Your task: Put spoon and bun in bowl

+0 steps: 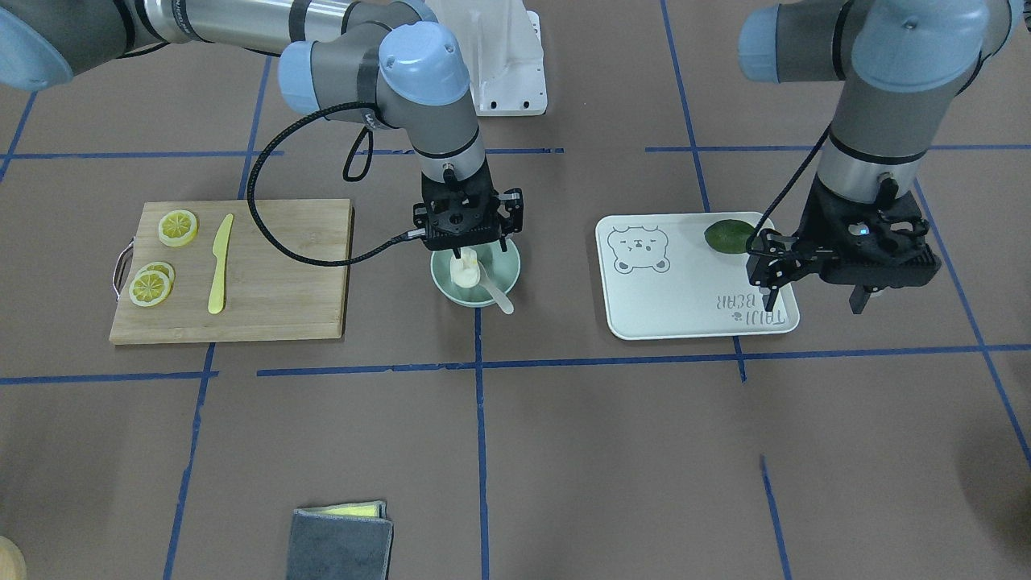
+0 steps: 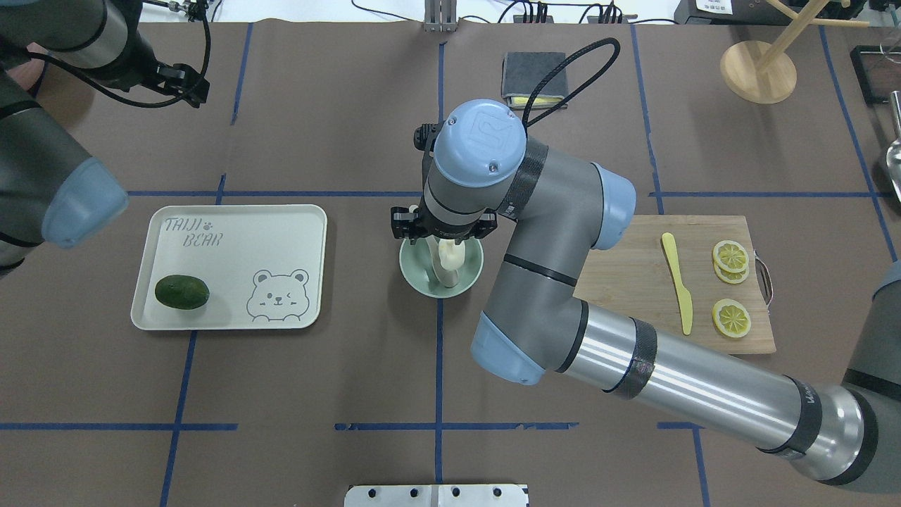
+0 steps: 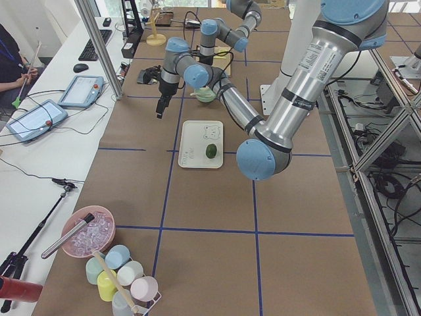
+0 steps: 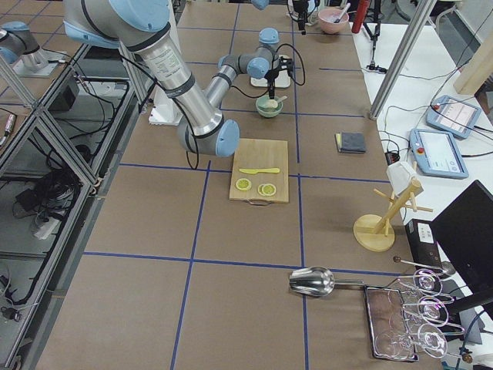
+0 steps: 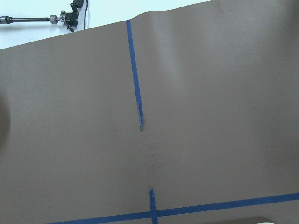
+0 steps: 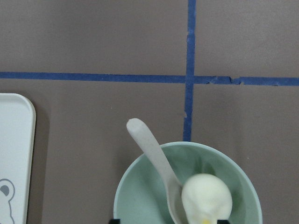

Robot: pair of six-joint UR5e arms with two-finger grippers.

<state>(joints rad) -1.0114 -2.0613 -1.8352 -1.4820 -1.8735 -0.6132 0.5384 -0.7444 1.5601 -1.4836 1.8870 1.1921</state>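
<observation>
The mint-green bowl point(image 1: 503, 278) stands at the table's middle and also shows in the overhead view point(image 2: 415, 271) and the right wrist view point(image 6: 140, 191). The white bun point(image 1: 465, 272) lies inside it point(image 6: 206, 198). The pale spoon point(image 1: 501, 300) rests in the bowl with its handle over the rim point(image 6: 150, 150), beside the bun. My right gripper point(image 1: 467, 244) is directly above the bowl, open and empty. My left gripper point(image 1: 813, 303) hangs open and empty over bare table beyond the tray. The left wrist view shows mostly brown table paper.
A white bear tray point(image 1: 685, 310) holds a dark green avocado point(image 1: 729, 236). A wooden cutting board point(image 1: 274, 274) carries a yellow knife point(image 1: 219, 262) and lemon slices point(image 1: 177, 227). A grey cloth point(image 1: 342, 540) lies near the table's far edge from me.
</observation>
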